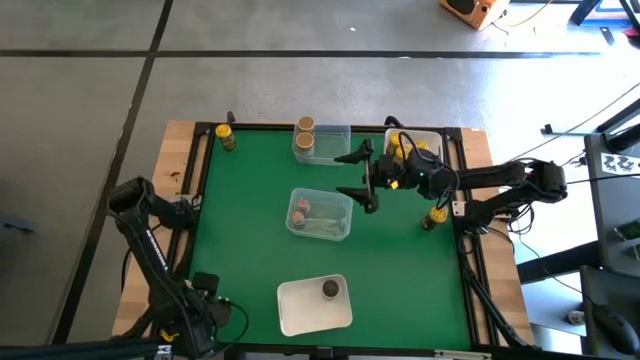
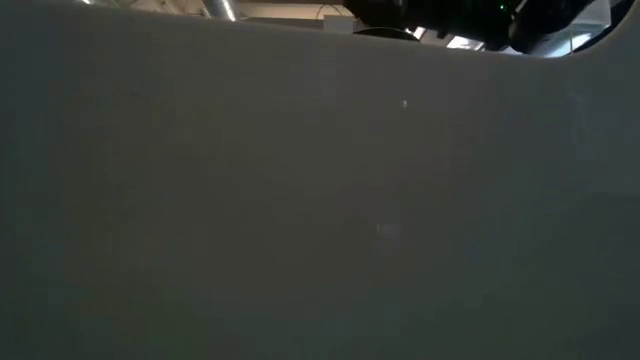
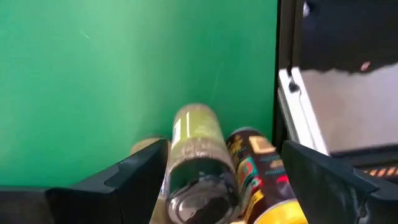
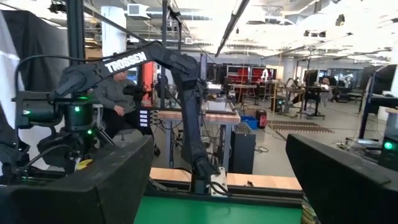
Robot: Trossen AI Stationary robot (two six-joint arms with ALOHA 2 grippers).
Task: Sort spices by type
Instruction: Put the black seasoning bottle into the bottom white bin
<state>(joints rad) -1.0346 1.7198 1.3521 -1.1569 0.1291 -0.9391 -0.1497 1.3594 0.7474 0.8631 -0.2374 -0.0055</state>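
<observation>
Right up against the left wrist lens: two spice jars standing upright between the left claw [image 3: 214, 180] fingers, a greenish one [image 3: 198, 158] and a yellow-capped one [image 3: 261, 180], fingers spread wide and clamped on neither. Moving at the near left corner of the green tabletop [image 1: 250, 200], seen from above. Over at the far right, right claw [image 1: 361, 177] hovering in the air, fingers wide apart, nothing held, just beside the middle clear tray [image 1: 320, 215] with its brown-topped jars [image 1: 300, 210]. Tan-topped jars [image 1: 304, 128] sitting in the far clear tray [image 1: 322, 143]. Yellow-topped jars [image 1: 402, 150] in the far-right tray [image 1: 425, 140]. One dark-topped jar [image 1: 330, 289] in the near white tray [image 1: 314, 305]. Stray yellow jars at the far left corner [image 1: 226, 137] and right edge [image 1: 436, 216]. Low view blocked, nothing to tell.
</observation>
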